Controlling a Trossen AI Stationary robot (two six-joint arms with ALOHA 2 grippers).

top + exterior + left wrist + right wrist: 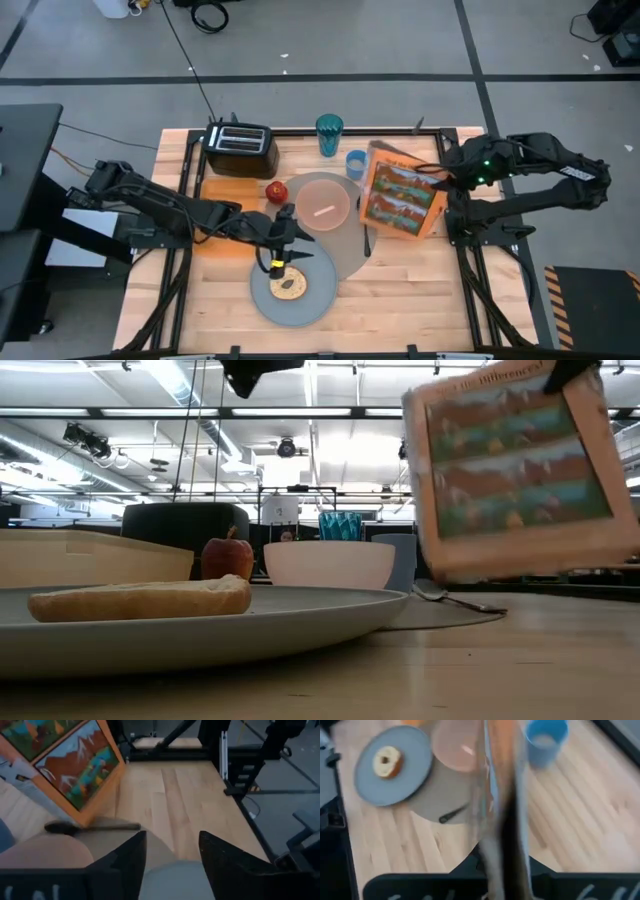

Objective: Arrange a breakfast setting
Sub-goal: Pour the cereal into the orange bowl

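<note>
Wooden table fills the middle of the high view, and its lower right part is bare, so the most open room is there.

The left gripper hangs at the centre of this view, between the red apple above it and the bagel below it. Its two dark fingers stand apart and nothing is between them. The bagel lies on the smaller round grey plate at the lower centre. This plate overlaps the lower left edge of the large round grey mat. The pink bowl sits on the upper part of the mat, just right of the apple. The metal spoon lies at the right edge of the mat, very near the lower left corner of the orange cereal box.

The right gripper is at the right of the centre and holds the cereal box by its right edge, fingers pressed on it. In the low view the box is tilted and its lower edge is clear of the table. The small light-blue cup stands just beside the upper left corner of the box.

A black toaster and a teal glass stand along the upper edge of the table, and an orange board lies below the toaster.
</note>
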